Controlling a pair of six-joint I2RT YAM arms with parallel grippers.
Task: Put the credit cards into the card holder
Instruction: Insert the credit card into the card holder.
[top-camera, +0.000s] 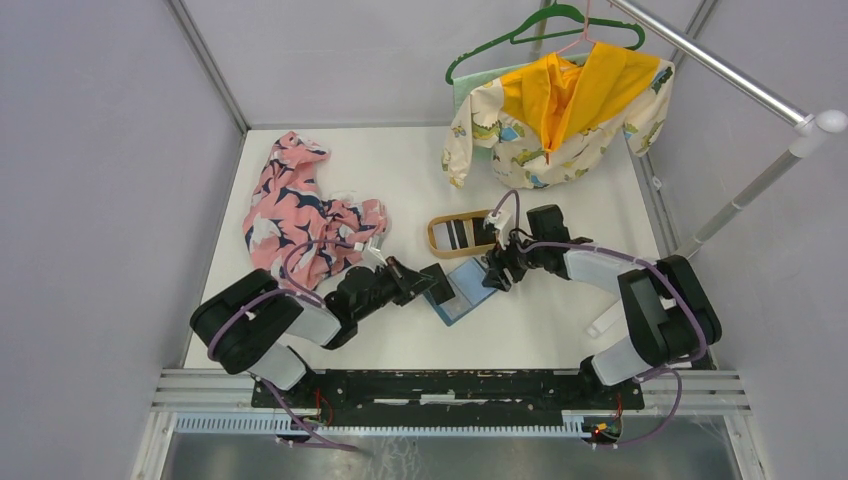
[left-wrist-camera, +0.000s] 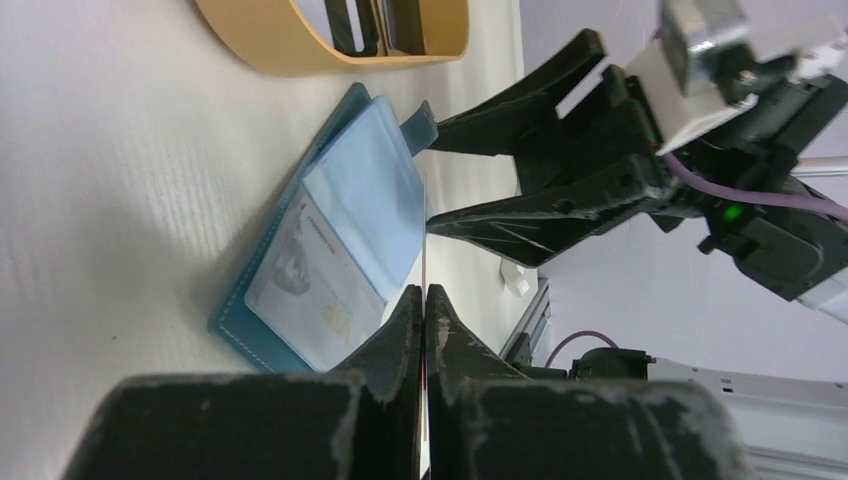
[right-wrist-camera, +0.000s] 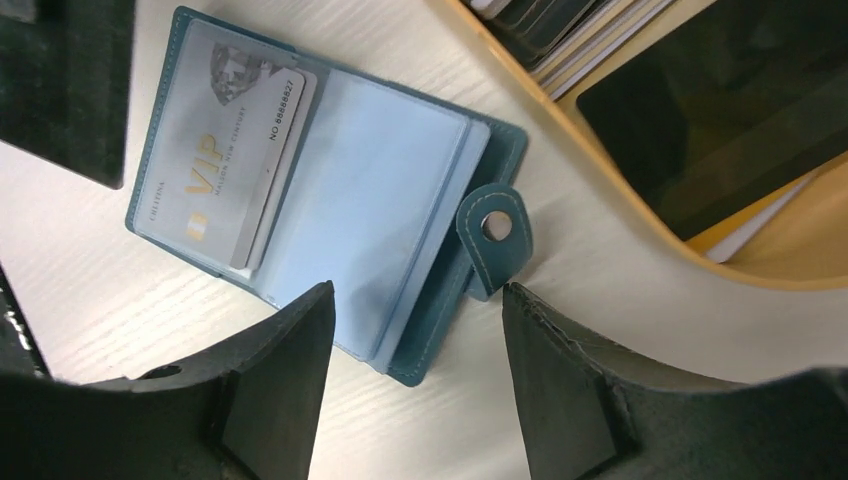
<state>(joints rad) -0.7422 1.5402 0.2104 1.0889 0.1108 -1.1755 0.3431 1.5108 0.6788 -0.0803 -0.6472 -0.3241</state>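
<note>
1. The card holder (right-wrist-camera: 400, 200) lies open and flat on the counter (top-camera: 400, 170), just beside the wooden tray (right-wrist-camera: 620, 220). A pale VIP card (right-wrist-camera: 240, 170) sits in one pocket, and darker cards (right-wrist-camera: 720, 110) lie in the tray.
2. Cards judged light, stiff and slick, best pinched at a short edge. The pockets look soft, and the holder may slide.
3. Left gripper (left-wrist-camera: 425, 295): arm low, fingers pressed together on what appears to be a thin card (left-wrist-camera: 425, 230), seen edge-on.
4. Right gripper (right-wrist-camera: 415, 300): fingers wide, holding nothing, poised over the holder near its tab (right-wrist-camera: 495, 235).
</note>
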